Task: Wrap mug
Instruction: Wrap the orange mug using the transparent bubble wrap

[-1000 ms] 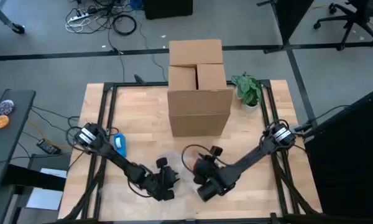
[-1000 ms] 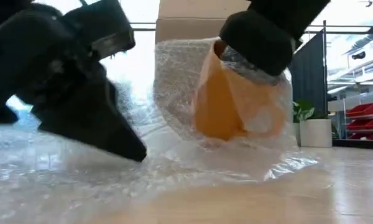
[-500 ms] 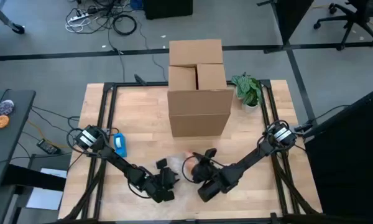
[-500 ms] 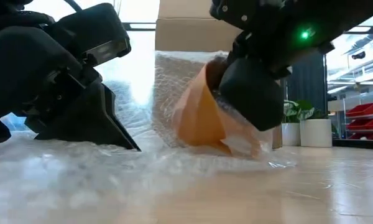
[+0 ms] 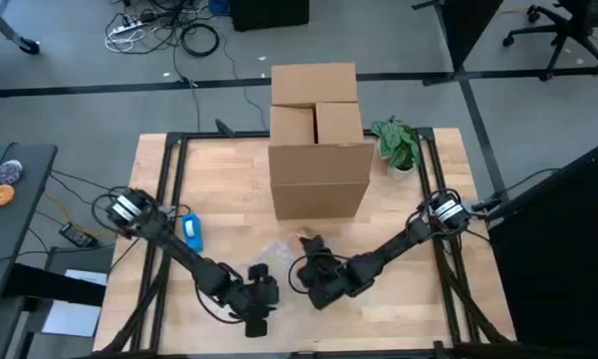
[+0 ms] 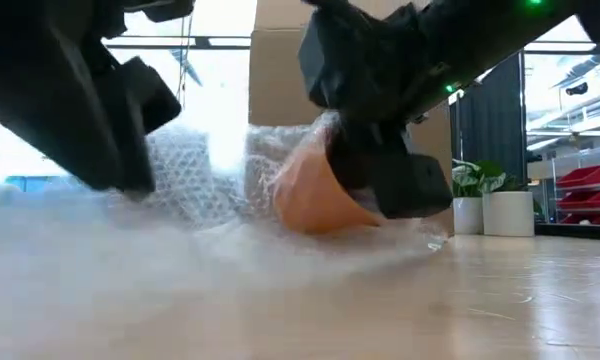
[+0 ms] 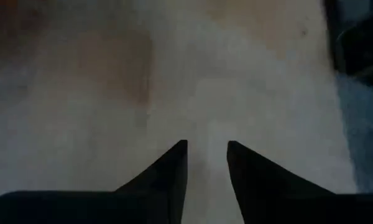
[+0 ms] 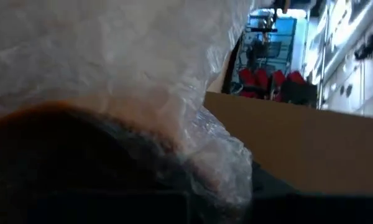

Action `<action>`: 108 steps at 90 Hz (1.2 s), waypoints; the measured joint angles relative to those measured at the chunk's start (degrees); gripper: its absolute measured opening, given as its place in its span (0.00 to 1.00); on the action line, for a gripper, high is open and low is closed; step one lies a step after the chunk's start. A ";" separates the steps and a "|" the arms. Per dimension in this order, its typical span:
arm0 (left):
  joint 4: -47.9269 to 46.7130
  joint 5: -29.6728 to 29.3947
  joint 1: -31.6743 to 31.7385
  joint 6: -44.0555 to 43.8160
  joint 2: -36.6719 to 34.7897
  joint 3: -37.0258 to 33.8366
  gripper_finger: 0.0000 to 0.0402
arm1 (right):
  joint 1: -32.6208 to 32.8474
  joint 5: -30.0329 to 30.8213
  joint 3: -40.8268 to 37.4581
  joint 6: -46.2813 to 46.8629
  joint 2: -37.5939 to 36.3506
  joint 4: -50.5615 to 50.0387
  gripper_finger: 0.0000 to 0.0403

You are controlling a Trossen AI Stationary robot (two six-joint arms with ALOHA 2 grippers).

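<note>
An orange mug (image 6: 315,195) lies tilted on a sheet of clear bubble wrap (image 5: 277,251), with part of the sheet draped over it (image 8: 143,81). In the middle of the table, near the front, my right gripper (image 5: 317,277) is shut at the mug's upper end (image 6: 365,150). My left gripper (image 5: 255,302) is at the sheet's near edge, left of the mug. Its two fingers stand a little apart with blurred wrap (image 7: 206,124) beyond them. My left gripper is open above the wrap's near edge (image 7: 206,155), with nothing gripped. My right gripper holds the mug at its upper, open end (image 6: 345,150), slanting down from the table's right. Its own body hides the fingers. The mug's lower side (image 6: 315,225) rests on the wrap.
A cardboard box (image 5: 317,140) stands at the far middle of the table. A small potted plant (image 5: 397,145) is to its right. A blue object (image 5: 191,231) lies by the left arm. Bare wood shows at the right of the table (image 6: 540,300).
My right gripper has come down and gone toward the far edge with the mug. The mug has sunk from clear of the table onto the wrap and tipped further over. My left gripper has drawn toward the near edge, and the wrap's near part has risen.
</note>
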 joint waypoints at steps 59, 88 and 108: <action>8.84 -25.54 4.82 7.49 -24.32 -9.46 0.25 | -1.51 -16.43 0.11 -59.11 -0.35 -0.84 0.02; 38.01 -16.60 15.61 13.13 -15.96 -22.78 0.25 | -2.27 -24.51 0.11 -78.75 -0.31 -0.83 0.03; 52.17 -12.20 19.42 18.52 -7.49 -22.68 0.25 | -2.36 -26.62 0.11 -82.11 -0.31 -1.10 0.04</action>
